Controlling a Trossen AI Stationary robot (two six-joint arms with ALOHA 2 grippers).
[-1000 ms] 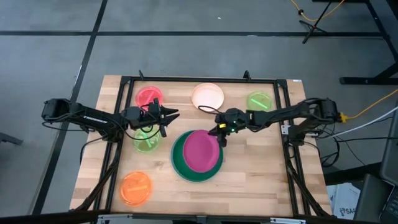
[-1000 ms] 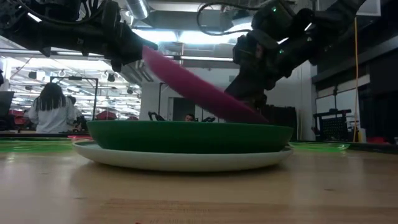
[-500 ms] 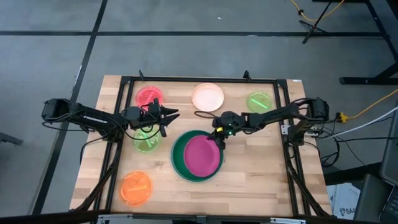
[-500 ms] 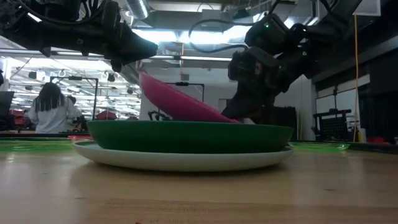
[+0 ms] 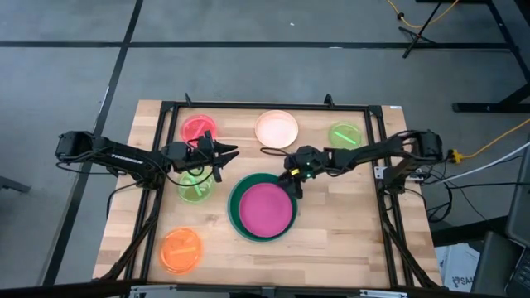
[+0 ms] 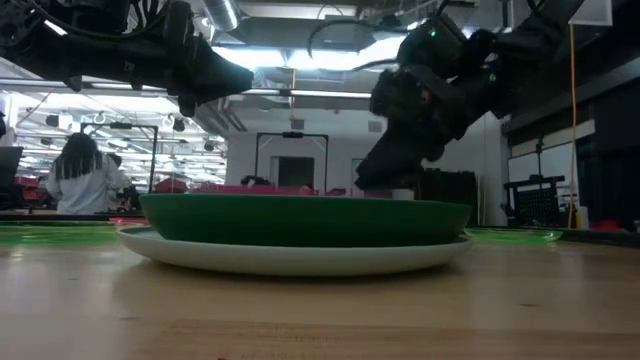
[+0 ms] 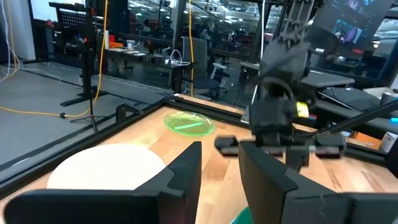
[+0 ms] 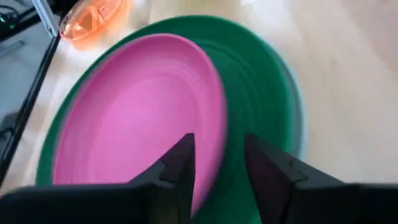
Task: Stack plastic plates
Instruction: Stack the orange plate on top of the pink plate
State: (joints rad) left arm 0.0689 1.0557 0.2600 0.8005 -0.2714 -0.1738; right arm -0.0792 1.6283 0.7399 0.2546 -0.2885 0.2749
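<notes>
The magenta plate (image 5: pixel 267 209) lies flat inside the dark green plate (image 5: pixel 237 212), which sits on the pale blue plate (image 6: pixel 290 258) at the table's middle. My right gripper (image 5: pixel 291 179) is open just above the magenta plate's far right rim (image 8: pixel 219 140), which passes under the gap between its fingers. My left gripper (image 5: pixel 228 151) is open and empty, held above a lime plate (image 5: pixel 195 188) on the left.
A red plate (image 5: pixel 199 128), a peach plate (image 5: pixel 276 128) and a second lime plate (image 5: pixel 345 134) lie along the far edge. An orange plate (image 5: pixel 180 250) lies at the near left. The near right of the table is bare wood.
The magenta plate was tilted, with its left side raised and its right rim at my right gripper. That raised side has come down, and the plate now lies flat in the green plate. My right gripper has stayed at the plate's far right rim.
</notes>
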